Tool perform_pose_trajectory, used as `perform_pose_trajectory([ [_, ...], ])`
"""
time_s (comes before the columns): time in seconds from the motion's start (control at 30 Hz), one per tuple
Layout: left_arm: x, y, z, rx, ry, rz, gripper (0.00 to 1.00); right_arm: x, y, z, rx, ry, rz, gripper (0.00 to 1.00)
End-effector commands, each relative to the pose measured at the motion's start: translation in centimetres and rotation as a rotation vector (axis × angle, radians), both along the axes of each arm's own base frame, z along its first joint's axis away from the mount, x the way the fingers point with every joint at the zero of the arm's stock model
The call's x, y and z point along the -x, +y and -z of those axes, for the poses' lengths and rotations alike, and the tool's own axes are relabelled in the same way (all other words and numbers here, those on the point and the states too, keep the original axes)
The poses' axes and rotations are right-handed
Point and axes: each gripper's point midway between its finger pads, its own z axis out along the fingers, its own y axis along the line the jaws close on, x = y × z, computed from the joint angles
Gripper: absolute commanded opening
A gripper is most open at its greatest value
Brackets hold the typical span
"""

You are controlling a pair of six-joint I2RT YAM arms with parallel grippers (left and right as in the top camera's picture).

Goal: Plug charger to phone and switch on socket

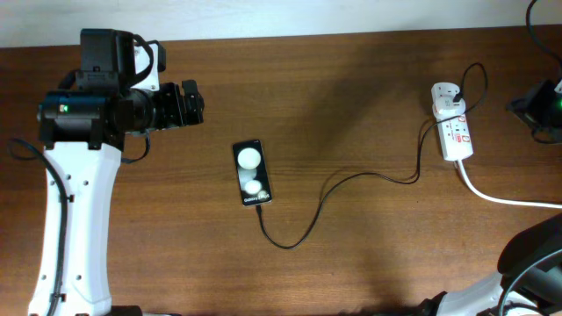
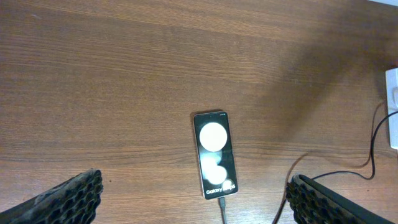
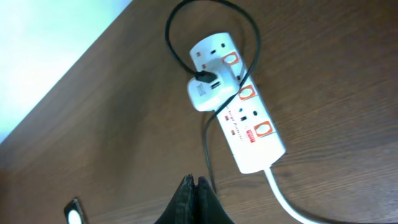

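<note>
Arms: two, white; the left arm (image 1: pixel 75 219) runs up the table's (image 1: pixel 351 79) left side, and the right arm (image 1: pixel 531 259) shows at the lower right corner.
Left gripper (image 1: pixel 197 104): one, above bare wood to the upper left of the phone; jaws spread wide, holding nothing. In its wrist view the two fingers (image 2: pixel 65 199) sit at opposite bottom corners.
Phone (image 1: pixel 251 173): one, black, flat on the table left of centre, with two round white reflections on the screen and small white text at its near end.
Charger (image 1: pixel 351 175): one thin black cable. Its tip meets the phone's near end, then it loops down and runs right to the socket.
Adapter (image 3: pixel 204 96): one, white, seated in the socket near its far end, with the cable entering its top.
Socket (image 1: pixel 456 133): one white strip near the right edge.
Switches (image 3: pixel 247 93): three, red-framed, in a row along the strip; on or off, cannot tell.
Cord (image 1: pixel 500 198): one, thick and white, leaving the socket's near end toward the right edge.
Right gripper (image 3: pixel 195 188): one, to the right of the socket and apart from it; jaws pressed together, nothing between them.
</note>
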Motion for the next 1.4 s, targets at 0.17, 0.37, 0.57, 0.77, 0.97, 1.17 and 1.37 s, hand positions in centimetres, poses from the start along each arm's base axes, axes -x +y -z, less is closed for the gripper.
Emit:
perform_pose_trajectory([
  [0.17, 0.1, 0.2, -0.6, -0.010, -0.018, 0.001, 0.99, -1.8, -3.1, 1.7, -0.047, -0.025, 0.100, 0.04],
  [0.37, 0.1, 0.2, -0.6, -0.010, -0.018, 0.001, 0.99, -1.1, -5.5, 2.7, -0.078, -0.022, 0.161, 0.04],
  [0.57, 0.1, 0.2, -0.6, -0.010, -0.018, 0.001, 0.99, -1.4, -6.4, 6.4, -0.128, 0.035, 0.172, 0.04],
  [0.77, 0.1, 0.2, -0.6, -0.010, -0.018, 0.001, 0.99, -4.0, -5.9, 8.3, -0.141, -0.011, 0.121, 0.04],
  [0.97, 0.1, 0.2, -0.6, -0.010, -0.018, 0.001, 0.99, -5.8, -5.1, 10.5, -0.137, -0.010, 0.086, 0.04],
  [1.17, 0.1, 0.2, -0.6, -0.010, -0.018, 0.001, 0.99, -7.1, -3.9, 12.7, -0.130, 0.016, 0.066, 0.04],
  [1.37, 0.1, 0.2, -0.6, -0.010, -0.018, 0.001, 0.99, -8.2, -2.5, 15.7, -0.129, 0.069, 0.057, 0.04],
])
